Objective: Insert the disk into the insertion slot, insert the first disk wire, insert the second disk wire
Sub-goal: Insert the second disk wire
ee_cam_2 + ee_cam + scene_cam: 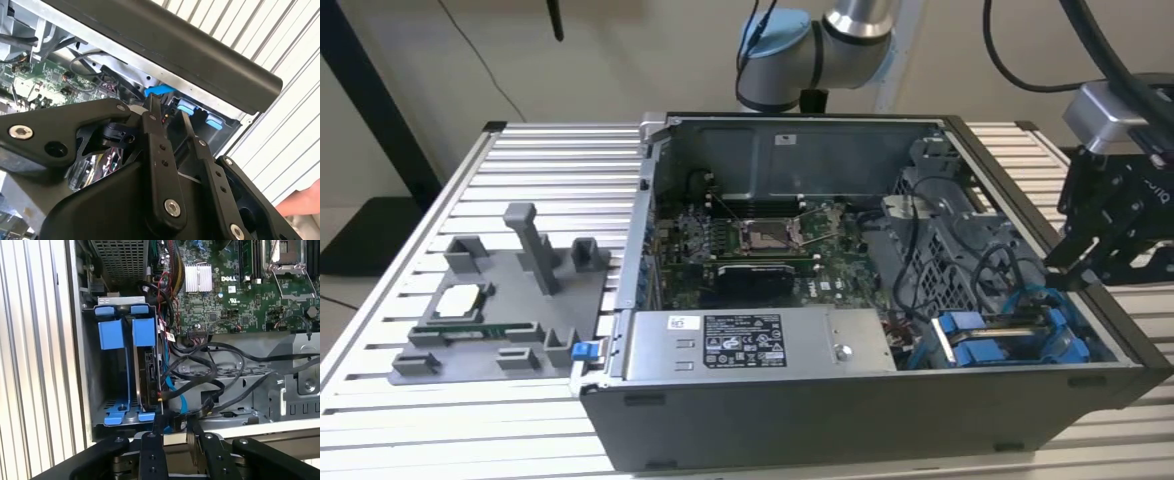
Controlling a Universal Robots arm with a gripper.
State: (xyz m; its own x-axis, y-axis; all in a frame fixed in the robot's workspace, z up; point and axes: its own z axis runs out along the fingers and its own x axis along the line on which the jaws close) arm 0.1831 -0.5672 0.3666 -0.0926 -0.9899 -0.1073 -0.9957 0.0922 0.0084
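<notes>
**Computer case** (854,420) – open-sided, lying on a slatted metal surface (520,150). Inside are a green motherboard (761,240) and, along the near wall, a grey power-supply box (761,342) with a white sticker.

**Insertion slot** (114,380) – grey metal drive cage in the case's near corner, on the exterior view's right. It carries two bright blue frames side by side.

**Disk** (149,372) – stands on edge inside the cage, clipped in one of the blue frames, with its dark underside showing in the first wrist view. The bay beside it holds a blue frame alone (114,334).

**Wires** – a flat blue cable (170,386) runs down just beside the disk's exposed edge. A bundle of black cables (215,371) loops across the case next to it. Whether any of them is plugged into the disk cannot be told.

**Gripper** (174,430) – black, hanging over the case rim at the cage end, on the exterior view's right (1083,262). The jaws stand slightly apart with nothing visibly between them, and they point toward the disk's edge. In the second wrist view (166,109) the blue frame tabs lie just past the fingertips (151,102).

**Fixture** (494,310) – grey moulded holder on the surface, on the exterior view's left, well apart from the gripper.
</notes>
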